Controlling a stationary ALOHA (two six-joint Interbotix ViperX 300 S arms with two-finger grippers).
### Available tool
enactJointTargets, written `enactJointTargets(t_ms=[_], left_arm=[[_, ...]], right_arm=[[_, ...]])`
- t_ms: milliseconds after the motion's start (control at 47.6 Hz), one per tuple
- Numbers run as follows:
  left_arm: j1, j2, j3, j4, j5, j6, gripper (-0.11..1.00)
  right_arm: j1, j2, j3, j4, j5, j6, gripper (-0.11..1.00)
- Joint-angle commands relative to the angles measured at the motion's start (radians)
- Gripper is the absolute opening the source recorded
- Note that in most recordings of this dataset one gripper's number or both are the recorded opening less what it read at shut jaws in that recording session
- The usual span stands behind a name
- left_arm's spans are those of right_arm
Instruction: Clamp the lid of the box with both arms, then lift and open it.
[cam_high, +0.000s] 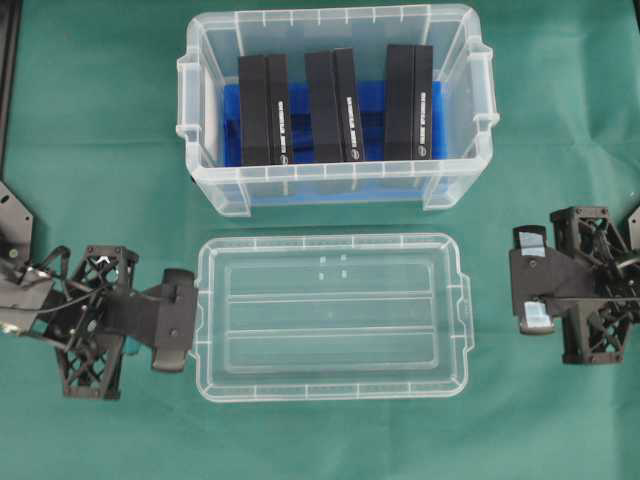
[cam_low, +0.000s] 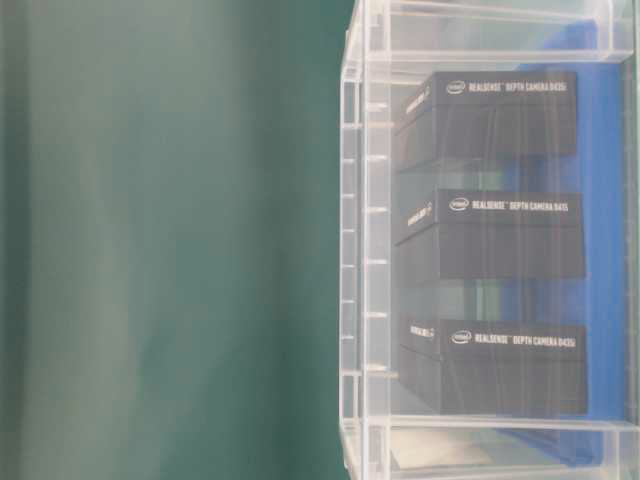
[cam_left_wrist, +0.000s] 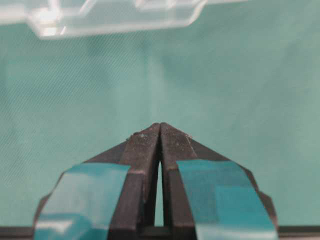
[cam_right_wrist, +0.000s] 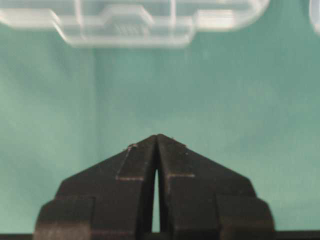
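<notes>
A green cloth covers the surface (cam_high: 100, 110), and everything on it is laid out squarely. At the far side stands the box (cam_high: 205, 180), a deep clear tub with a blue base and three black RealSense camera cartons (cam_high: 334, 105) standing upright in a row inside; the table-level view shows their printed labels through the clear wall. The lid (cam_high: 332, 317) is not on the box: it lies flat on the cloth just in front of it, ribs running lengthwise, apart from the tub.

The left gripper (cam_high: 175, 320) sits at the lid's left short edge, touching or nearly touching the rim as seen from overhead. Its wrist view shows teal-taped jaws pressed tip to tip with nothing between them, the lid's edge ahead of the tips. The right gripper (cam_high: 532, 285) rests well clear of the lid's right edge, and its jaws are likewise clenched on nothing.

Judging from this layout, the box already stands open and the lid set down, so the work with the lid looks still to come, with both arms off the lid. To clamp it, each gripper would first need to part its jaws, then close in on the small tab (cam_right_wrist: 127, 22) at its own end of the lid.
</notes>
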Motion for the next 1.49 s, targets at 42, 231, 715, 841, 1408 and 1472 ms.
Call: enactJointTargets(t_ms=[42,231,715,841,1408,1472], left_arm=[[-0.038,-0.04,-0.063,0.005,0.009,0.0,0.0],[-0.087,-0.097,-0.16,0.015,0.057,0.021,0.0],[-0.083,-0.164,-0.29,0.02,0.129,0.195,0.0],[-0.032,-0.192,-0.342,0.02,0.127,0.288,0.0],[0.256,-0.324,-0.388,0.017,-0.137,0.555,0.0],[0.295,-0.341,-0.379,0.015,-0.152,0.568,0.0]], right_arm=[[0.017,-0.02,-0.083,-0.003,0.005,-0.002,0.0],[0.064,-0.026,-0.193,-0.003,0.018,-0.005,0.0],[0.109,-0.035,-0.316,-0.046,0.067,-0.011,0.0],[0.098,-0.067,-0.371,-0.138,0.075,-0.028,0.0],[-0.158,-0.229,-0.448,-0.445,-0.029,-0.044,0.0],[-0.201,-0.238,-0.44,-0.448,-0.034,-0.066,0.0]])
